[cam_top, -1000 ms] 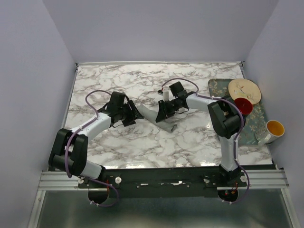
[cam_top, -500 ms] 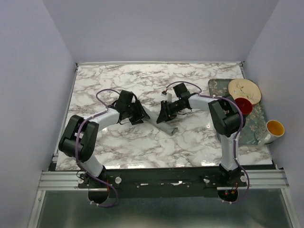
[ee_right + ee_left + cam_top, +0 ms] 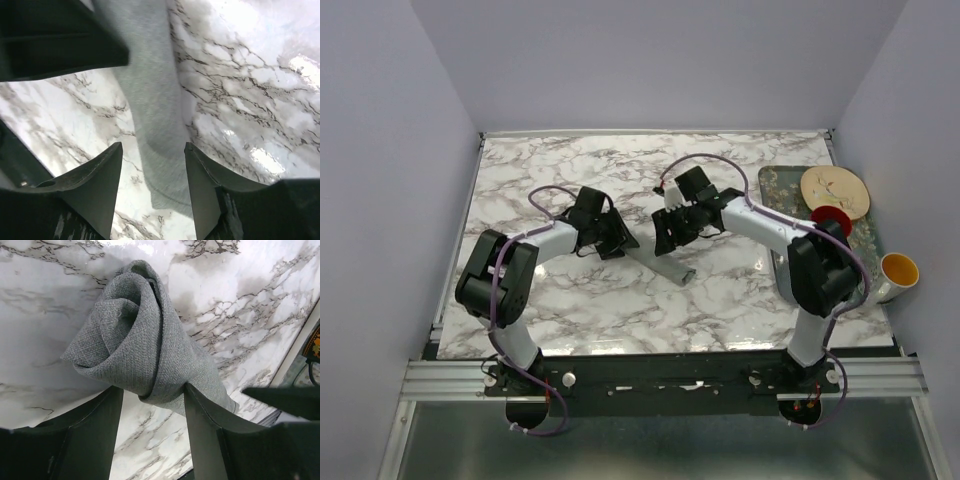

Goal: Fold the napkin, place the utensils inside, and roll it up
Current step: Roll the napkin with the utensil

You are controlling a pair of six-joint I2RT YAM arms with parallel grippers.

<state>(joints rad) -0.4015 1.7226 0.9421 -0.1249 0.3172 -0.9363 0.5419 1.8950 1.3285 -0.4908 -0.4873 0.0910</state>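
Observation:
The napkin [image 3: 662, 266] lies on the marble table as a grey rolled tube, running from the centre toward the front right. No utensils show; the roll hides whatever is inside it. My left gripper [image 3: 620, 243] is at the roll's upper left end. In the left wrist view its jaws [image 3: 152, 389] stand open astride the flared end of the napkin [image 3: 140, 340], and the cloth touches the right finger. My right gripper [image 3: 668, 238] hovers over the middle of the roll. Its jaws [image 3: 153, 145] are open, with a gap on only one side of the napkin [image 3: 155, 100].
A floral-patterned tray [image 3: 775, 182] sits at the right edge with a cream plate [image 3: 834, 190] and a red bowl [image 3: 831, 220] on it. A white mug with a yellow inside [image 3: 897, 272] stands at its near corner. The two grippers are close together.
My left gripper has moved right up to the end of the roll. My right jaws have widened off the roll, and that arm's elbow has swung to the right.

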